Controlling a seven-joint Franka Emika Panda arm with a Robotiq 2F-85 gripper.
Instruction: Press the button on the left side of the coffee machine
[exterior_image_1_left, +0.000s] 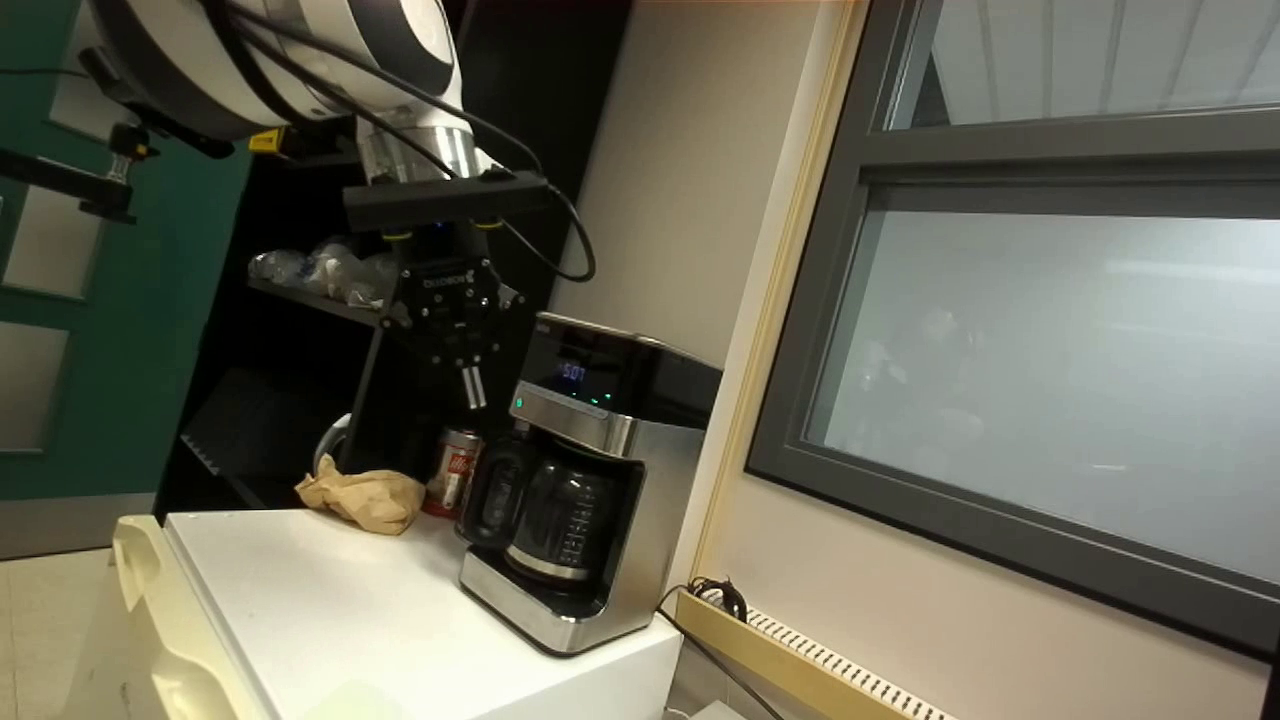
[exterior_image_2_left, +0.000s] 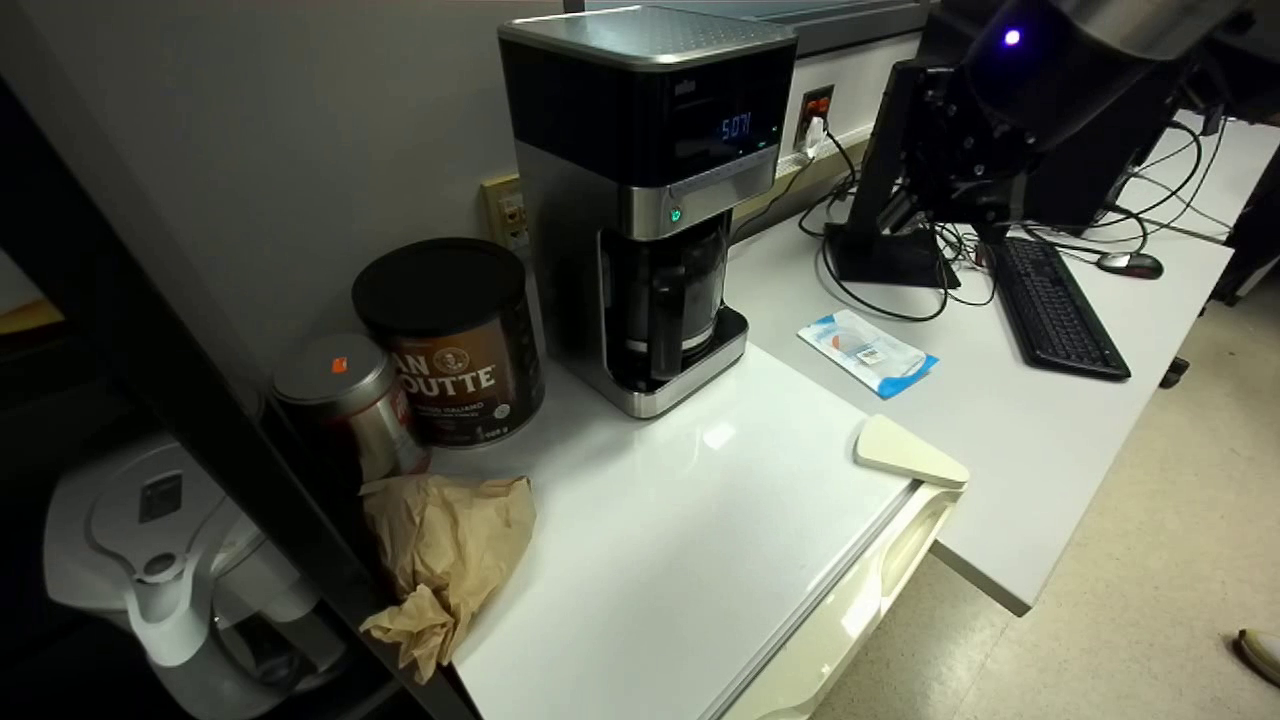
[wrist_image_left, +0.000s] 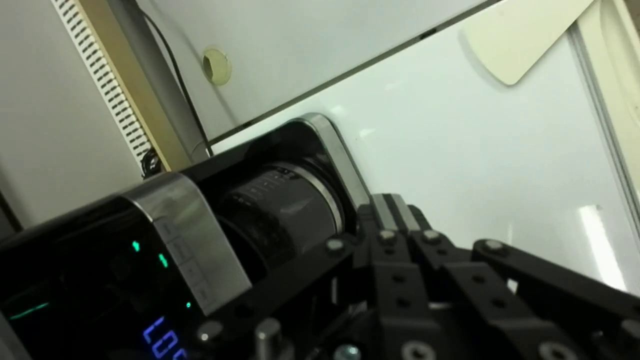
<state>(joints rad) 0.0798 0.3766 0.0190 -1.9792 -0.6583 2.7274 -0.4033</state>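
indoors, coffee machine (exterior_image_2_left: 640, 210) on white surface (exterior_image_2_left: 660, 520) near window (exterior_image_1_left: 1040, 390)

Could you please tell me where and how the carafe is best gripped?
Probably by its handle, the tool coming from the front and closing sideways: this narrow black bar stands upright, jutting from the glass carafe, while the coffee machine overhangs the carafe's top.

The coffee machine (exterior_image_2_left: 640, 205) is black and silver, its button (exterior_image_2_left: 676, 214) green, the gripper (exterior_image_1_left: 474, 389) mostly black, the table (exterior_image_2_left: 680, 540) white.
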